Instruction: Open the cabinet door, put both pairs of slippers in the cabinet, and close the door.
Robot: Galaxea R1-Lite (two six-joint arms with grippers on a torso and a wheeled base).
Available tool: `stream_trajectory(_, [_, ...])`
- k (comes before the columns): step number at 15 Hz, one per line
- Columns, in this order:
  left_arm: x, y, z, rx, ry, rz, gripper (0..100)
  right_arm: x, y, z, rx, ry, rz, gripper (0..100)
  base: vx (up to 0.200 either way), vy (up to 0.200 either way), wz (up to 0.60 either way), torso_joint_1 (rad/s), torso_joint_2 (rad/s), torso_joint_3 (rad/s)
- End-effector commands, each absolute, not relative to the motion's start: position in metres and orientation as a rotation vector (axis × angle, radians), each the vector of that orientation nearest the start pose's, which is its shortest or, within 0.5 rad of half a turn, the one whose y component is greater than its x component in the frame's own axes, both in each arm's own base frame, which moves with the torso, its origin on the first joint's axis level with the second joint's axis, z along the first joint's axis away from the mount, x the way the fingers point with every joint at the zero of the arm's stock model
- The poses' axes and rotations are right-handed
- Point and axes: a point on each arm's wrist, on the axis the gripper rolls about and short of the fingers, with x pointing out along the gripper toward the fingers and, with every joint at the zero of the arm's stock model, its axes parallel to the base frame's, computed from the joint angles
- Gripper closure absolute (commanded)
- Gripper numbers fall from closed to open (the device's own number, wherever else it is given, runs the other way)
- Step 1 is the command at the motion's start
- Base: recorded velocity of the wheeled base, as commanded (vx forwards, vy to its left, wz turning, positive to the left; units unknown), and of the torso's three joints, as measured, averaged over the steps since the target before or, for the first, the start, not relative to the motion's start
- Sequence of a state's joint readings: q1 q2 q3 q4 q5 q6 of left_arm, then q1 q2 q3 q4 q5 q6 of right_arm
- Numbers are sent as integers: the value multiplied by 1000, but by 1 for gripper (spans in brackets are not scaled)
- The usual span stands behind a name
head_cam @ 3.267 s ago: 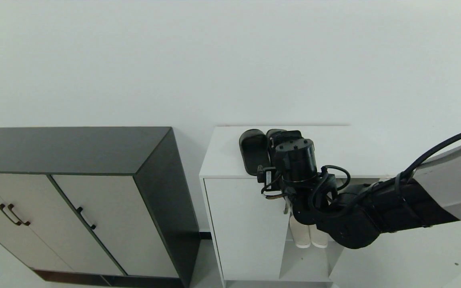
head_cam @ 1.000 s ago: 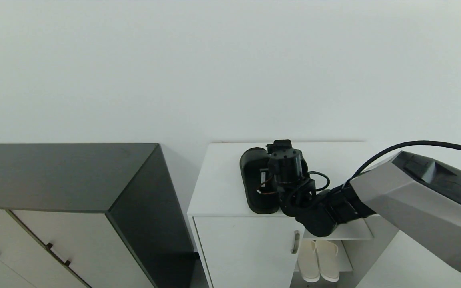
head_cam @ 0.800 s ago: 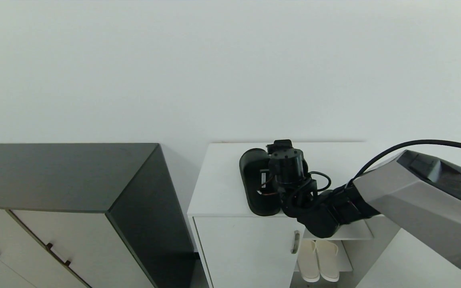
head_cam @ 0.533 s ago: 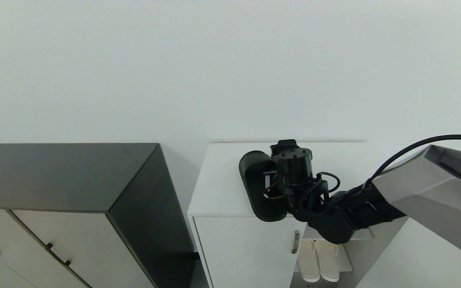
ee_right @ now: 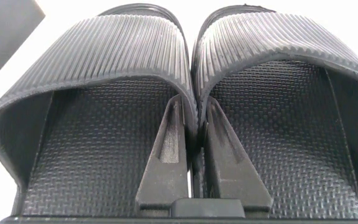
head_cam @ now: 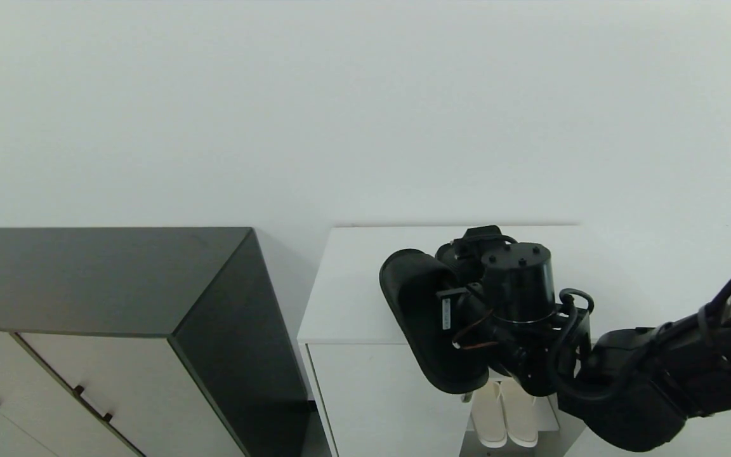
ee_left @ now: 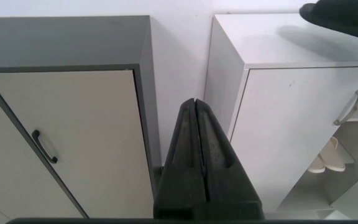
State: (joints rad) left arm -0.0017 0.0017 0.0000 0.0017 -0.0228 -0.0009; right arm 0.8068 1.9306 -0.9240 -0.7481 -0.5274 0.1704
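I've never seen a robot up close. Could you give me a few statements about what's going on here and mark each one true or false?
1. The right gripper is clamped on the pair of black ribbed rubber slippers, pinching their two inner strap edges together. True.
2. The white slippers lie on top of the white cabinet. False: they sit on a low shelf inside it.
3. The left gripper carries one slipper. False: its fingers are shut with nothing between them.
4. A dark grey cabinet with pale doors stands on the left of the white cabinet. True.
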Motion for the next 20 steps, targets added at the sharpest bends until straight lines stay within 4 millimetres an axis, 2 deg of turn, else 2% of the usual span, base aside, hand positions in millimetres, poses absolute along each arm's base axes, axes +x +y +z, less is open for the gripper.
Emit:
stream_trajectory(1, [-23,0,75,0,5,-25,100,245,247,156,14,216,275,100,0,0,0,0,0,0])
stream_trajectory(3, [-23,0,75,0,5,-23,100,245,252,148,-2,232,280,100,0,0,0,0,0,0])
stream_trajectory(9, [-23,0,75,0,5,-21,100,243,261,148,2,226,302,100,0,0,0,0,0,0])
stream_trajectory(20, [-23,0,75,0,5,-23,100,236,266,145,-7,233,318,100,-200,0,0,2,3,3])
